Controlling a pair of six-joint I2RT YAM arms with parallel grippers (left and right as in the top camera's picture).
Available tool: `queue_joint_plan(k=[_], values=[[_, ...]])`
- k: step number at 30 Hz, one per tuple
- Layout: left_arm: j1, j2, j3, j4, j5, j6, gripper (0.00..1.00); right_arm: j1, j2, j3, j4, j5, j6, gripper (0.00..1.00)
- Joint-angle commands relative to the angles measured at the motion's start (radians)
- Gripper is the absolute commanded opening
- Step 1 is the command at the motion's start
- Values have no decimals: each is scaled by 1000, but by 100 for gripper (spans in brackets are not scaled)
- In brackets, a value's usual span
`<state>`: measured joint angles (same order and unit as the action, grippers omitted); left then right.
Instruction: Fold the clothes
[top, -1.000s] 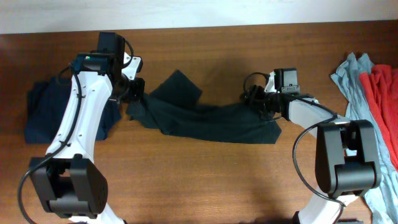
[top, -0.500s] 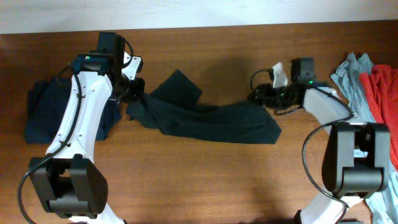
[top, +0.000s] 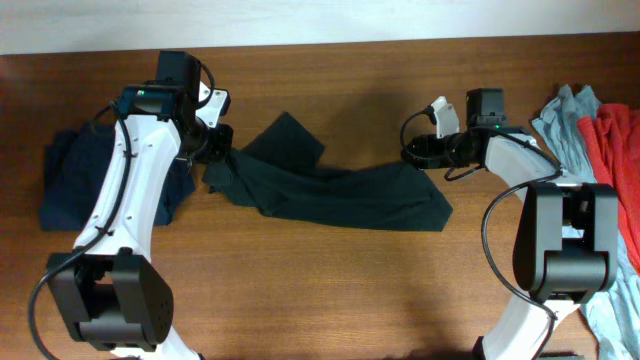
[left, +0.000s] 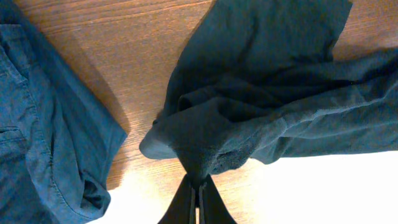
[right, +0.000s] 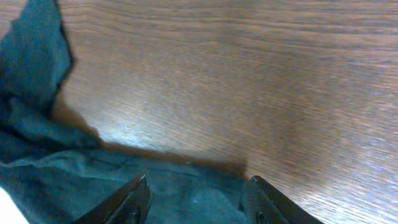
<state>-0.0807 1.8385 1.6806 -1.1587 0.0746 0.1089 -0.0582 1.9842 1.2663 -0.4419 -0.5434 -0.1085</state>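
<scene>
One table (top: 330, 285) is bearing four garments: a black T-shirt (top: 340, 195) mid-table, a navy garment (top: 65, 185) left, a grey-blue garment (top: 565, 130) and a red garment (top: 615, 150) right. Of two grippers, the left gripper (left: 198, 186) is pinching the T-shirt's left end; the right gripper (right: 198, 180) is hovering spread over its right end.

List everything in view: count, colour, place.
T-shirt: one, black, lying crumpled across the middle of the table.
navy garment: one, navy, at the table's left end.
grey-blue garment: one, grey-blue, at the right edge.
red garment: one, red, at the right edge on the grey-blue garment.
table: one, brown wood, under everything.
left tool: one, black, shut on the T-shirt's left end.
right tool: one, black, open over the T-shirt's right end.
</scene>
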Motion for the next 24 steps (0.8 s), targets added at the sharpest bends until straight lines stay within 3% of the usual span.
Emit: queue_joint_plan(k=[1, 19, 24], values=[[5, -16, 13, 5, 7, 13, 1, 6, 2, 0, -7, 59, -15, 56], [5, -15, 13, 5, 8, 13, 1, 37, 35, -7, 5, 69, -7, 52], [5, -16, 13, -3, 8, 13, 1, 71, 44, -16, 0, 169, 10, 49]])
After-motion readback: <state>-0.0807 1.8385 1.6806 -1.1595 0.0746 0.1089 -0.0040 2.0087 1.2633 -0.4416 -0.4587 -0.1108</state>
